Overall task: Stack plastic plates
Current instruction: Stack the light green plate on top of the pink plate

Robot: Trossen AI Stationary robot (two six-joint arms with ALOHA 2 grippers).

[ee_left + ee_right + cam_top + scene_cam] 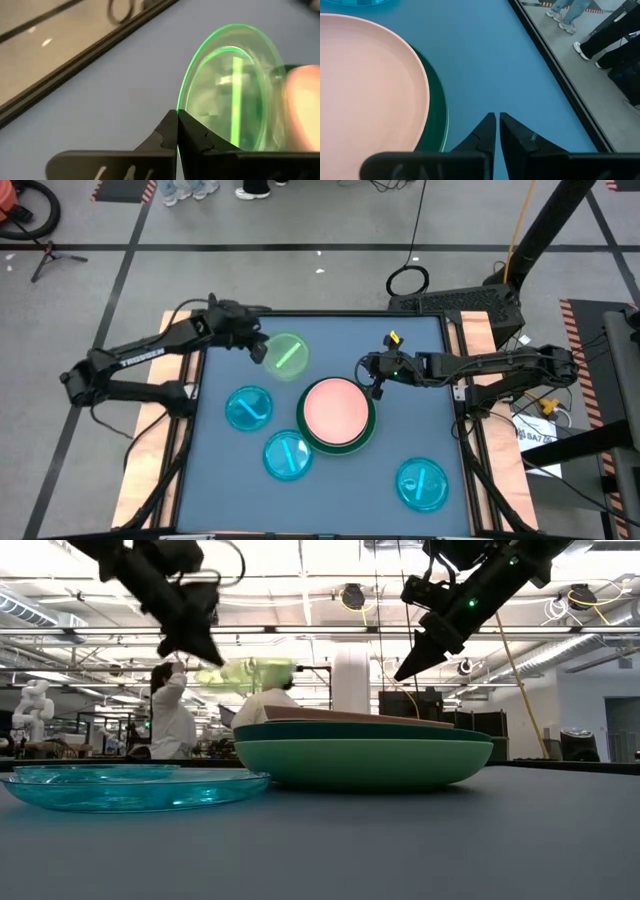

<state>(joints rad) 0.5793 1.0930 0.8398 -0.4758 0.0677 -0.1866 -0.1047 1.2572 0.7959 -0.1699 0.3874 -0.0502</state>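
Low view sets two translucent cyan plates (pixel 130 785) nearest, flat on the blue table (pixel 400 840); behind them rises the stack, a light green plate (pixel 365 762) at the bottom, a dark green plate (pixel 362 730) in it, and a pink plate (pixel 345 716) on top. Above and beyond the stack, the lime plate (pixel 245 673) hangs clear of the table, pinched at its rim by the left gripper (pixel 200 640), whose fingers (pixel 167 132) are clamped on that edge. From above, the lime plate (pixel 287 356) sits toward the far left part of the table, just beside the pink plate (pixel 334 409) but not over it. A third cyan plate (pixel 422 483) lies alone at the near right. The right gripper (pixel 378 383) hovers with its jaws closed and holding nothing, near the far right edge of the stack. Far behind, a person in white (pixel 172 710) stands in the room
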